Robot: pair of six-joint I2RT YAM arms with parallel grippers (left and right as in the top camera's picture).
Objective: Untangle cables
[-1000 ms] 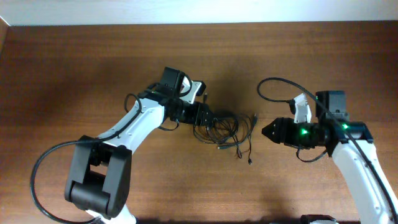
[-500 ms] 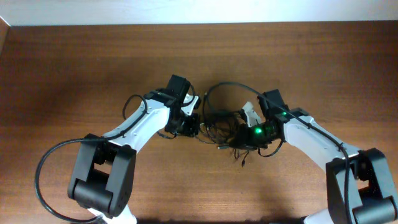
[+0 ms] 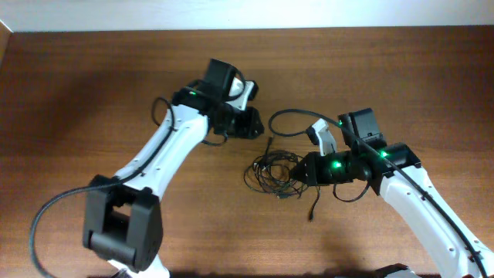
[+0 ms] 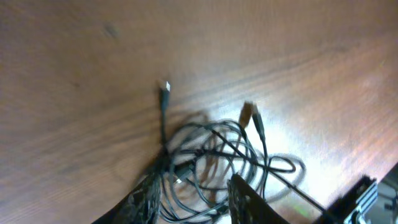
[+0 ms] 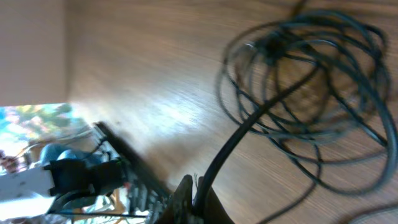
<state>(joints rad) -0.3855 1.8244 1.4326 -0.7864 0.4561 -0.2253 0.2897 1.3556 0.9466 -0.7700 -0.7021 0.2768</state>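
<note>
On the table (image 3: 93,85), well inside its edges, cables (image 3: 270,171) bunched, right hand (image 3: 298,171) pinching a strand, left hand (image 3: 258,123) spread.

We saw the thin black flexible cables (image 3: 270,171) bunched in a loose tangle of overlapping loops, lying flat on the brown wooden table (image 3: 100,85) near its middle. One straight end stuck out of the bunch, clear of the loops, tipped with a small plug (image 4: 165,87). A second plug (image 4: 249,112), brownish, lay just beside the loops. Another tail (image 3: 314,202) trailed out toward the near edge. In the blurred right wrist view, one strand ran straight from the tangle into the right gripper (image 5: 196,190), which pinched it.
</note>
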